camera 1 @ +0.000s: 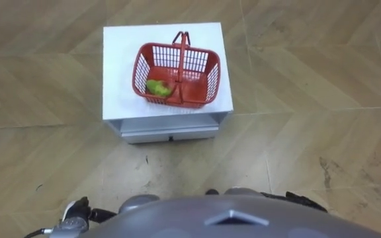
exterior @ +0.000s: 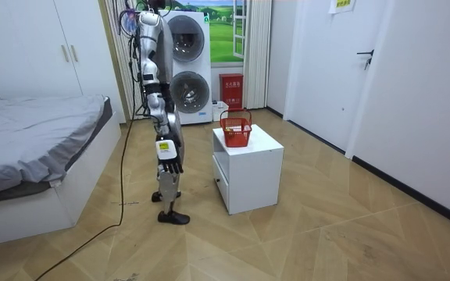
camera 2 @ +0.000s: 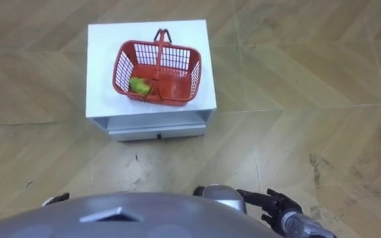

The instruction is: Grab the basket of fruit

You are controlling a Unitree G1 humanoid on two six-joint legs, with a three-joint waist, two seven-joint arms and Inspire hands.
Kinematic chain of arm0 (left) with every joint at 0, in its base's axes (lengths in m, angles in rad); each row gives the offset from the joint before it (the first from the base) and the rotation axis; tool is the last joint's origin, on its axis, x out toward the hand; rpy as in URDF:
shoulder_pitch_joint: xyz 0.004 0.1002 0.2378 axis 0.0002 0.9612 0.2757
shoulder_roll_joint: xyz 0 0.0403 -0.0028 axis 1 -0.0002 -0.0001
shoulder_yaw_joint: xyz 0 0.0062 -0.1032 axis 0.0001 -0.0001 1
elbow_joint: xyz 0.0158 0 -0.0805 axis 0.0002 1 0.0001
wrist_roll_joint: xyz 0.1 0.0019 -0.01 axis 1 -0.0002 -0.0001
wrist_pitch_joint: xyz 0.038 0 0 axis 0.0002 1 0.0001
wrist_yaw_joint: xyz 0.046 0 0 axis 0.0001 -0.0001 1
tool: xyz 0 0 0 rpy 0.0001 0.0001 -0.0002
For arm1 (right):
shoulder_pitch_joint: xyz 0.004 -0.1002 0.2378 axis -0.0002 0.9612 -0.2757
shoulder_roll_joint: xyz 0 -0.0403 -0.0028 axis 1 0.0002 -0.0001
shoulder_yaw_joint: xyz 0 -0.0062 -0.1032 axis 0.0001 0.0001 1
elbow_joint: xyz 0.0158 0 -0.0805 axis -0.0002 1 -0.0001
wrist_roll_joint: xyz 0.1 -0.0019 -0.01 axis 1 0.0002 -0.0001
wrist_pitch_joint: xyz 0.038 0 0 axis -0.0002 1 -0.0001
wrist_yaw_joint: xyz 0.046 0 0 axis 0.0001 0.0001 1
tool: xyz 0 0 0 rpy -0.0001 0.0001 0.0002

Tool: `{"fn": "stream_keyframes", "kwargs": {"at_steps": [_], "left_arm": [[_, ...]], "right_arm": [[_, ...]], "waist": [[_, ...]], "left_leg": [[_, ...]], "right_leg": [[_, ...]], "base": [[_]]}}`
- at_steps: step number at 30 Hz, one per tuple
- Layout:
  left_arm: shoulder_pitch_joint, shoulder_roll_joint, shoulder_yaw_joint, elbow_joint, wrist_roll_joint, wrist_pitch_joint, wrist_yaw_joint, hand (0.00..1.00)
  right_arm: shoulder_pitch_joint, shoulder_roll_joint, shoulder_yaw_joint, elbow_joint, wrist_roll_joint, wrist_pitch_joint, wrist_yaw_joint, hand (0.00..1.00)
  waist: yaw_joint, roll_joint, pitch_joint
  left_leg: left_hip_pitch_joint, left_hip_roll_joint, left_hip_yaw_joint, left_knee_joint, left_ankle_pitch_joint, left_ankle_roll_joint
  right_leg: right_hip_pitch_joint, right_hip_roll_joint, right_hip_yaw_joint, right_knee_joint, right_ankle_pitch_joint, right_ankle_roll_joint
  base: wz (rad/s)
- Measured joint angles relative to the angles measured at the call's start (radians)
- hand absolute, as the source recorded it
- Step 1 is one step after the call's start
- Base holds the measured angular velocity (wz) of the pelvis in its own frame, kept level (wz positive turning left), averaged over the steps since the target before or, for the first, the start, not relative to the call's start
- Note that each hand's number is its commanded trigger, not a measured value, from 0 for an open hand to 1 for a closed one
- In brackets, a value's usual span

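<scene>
A red plastic fruit basket [camera 1: 194,79] stands on a white cabinet [camera 1: 121,73], with its handles raised upright. A green fruit [camera 1: 157,87] lies in its near left corner. In the room view the basket [exterior: 236,129] sits on the cabinet top [exterior: 260,140], and I stand facing it about a step away. My right hand [camera 2: 278,203] hangs low at my side with relaxed fingers, well short of the cabinet, and holds nothing. My left hand [camera 1: 78,213] shows at the lower left edge, also far from the basket.
The cabinet has a drawer front [camera 1: 170,135] facing me. Wooden floor surrounds it on all sides. A bed [exterior: 30,148] is behind me, stacked washing machines [exterior: 190,70] stand at the back wall, and a door [exterior: 366,70] is at the room view's right.
</scene>
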Motion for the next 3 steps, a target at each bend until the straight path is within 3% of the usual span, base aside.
{"fn": "stream_keyframes", "kwargs": {"at_steps": [3], "left_arm": [[0.014, -0.001, 0.0, 0.001, 0.034, 0.028, -0.01, 0.0]], "right_arm": [[-0.002, -0.004, 0.0, -0.001, -0.044, 0.007, -0.007, 0.0]], "waist": [[0.007, -0.001, -0.0019]], "left_leg": [[0.004, -0.002, 0.003, 0.002, 0.0, 0.0]], "right_leg": [[0.005, -0.001, 0.002, 0.0, -0.004, 0.002]], "base": [[0.0]]}}
